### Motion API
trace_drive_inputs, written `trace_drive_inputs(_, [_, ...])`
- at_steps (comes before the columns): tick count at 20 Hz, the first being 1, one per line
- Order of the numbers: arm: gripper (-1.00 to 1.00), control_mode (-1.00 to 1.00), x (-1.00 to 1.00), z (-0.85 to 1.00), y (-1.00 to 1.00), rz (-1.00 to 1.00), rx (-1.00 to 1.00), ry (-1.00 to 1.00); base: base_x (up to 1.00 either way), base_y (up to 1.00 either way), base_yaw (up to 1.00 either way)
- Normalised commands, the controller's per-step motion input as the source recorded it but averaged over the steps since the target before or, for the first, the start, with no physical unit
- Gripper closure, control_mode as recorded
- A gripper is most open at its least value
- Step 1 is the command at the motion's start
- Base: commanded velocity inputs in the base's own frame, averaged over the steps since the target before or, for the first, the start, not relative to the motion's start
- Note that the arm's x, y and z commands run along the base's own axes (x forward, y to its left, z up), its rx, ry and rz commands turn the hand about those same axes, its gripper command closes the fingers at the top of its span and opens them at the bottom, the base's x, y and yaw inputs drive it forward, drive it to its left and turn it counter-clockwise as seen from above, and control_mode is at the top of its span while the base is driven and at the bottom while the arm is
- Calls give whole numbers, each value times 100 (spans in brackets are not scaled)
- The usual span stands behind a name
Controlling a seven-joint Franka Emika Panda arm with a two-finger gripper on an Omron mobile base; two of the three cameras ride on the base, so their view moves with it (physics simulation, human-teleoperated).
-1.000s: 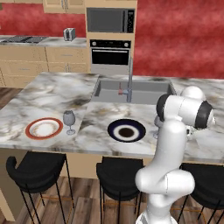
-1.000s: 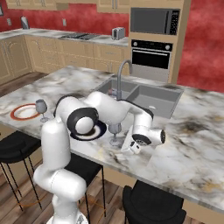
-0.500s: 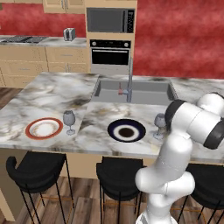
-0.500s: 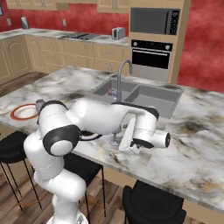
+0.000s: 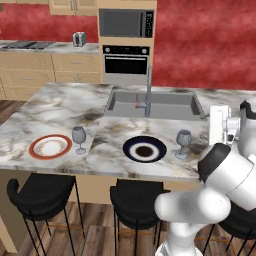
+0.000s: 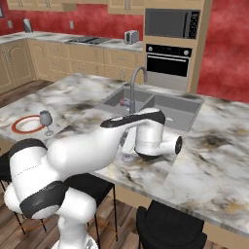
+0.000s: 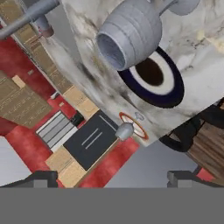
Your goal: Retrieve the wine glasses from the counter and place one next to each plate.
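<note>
Two wine glasses stand upright on the marble island. One wine glass (image 5: 78, 138) is just right of the white plate with the orange-red rim (image 5: 50, 146). The other wine glass (image 5: 183, 143) is just right of the dark plate (image 5: 144, 149). My hand (image 5: 220, 125) hovers to the right of that glass, apart from it. In the hand view my gripper (image 7: 111, 178) is open with nothing between its fingertips, and the near glass's bowl (image 7: 131, 33) looms ahead over the dark plate (image 7: 153, 78). The counter (image 5: 45, 47) runs along the red wall behind.
A sink (image 5: 155, 104) with a tall faucet (image 5: 148, 90) lies behind the plates. Black stools (image 5: 40, 192) line the island's front edge. An oven (image 5: 126, 64) and a toaster (image 5: 79, 38) stand at the back wall. My white arm (image 6: 97, 146) hides the dark plate in the right base view.
My arm has swung to the right and the hand has turned toward the glass beside the dark plate. Both glasses and plates have stayed put.
</note>
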Motion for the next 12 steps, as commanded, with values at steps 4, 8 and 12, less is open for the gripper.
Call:
trace_drive_inputs(4, [-100, -100, -10, 59, 40, 0, 0, -19, 0, 0, 0])
trace_drive_inputs(8, [-100, -100, -16, 71, 36, 1, 3, -10, 0, 0, 0])
trace_drive_inputs(12, [-100, -100, -41, 100, 34, 3, 12, -13, 0, 0, 0])
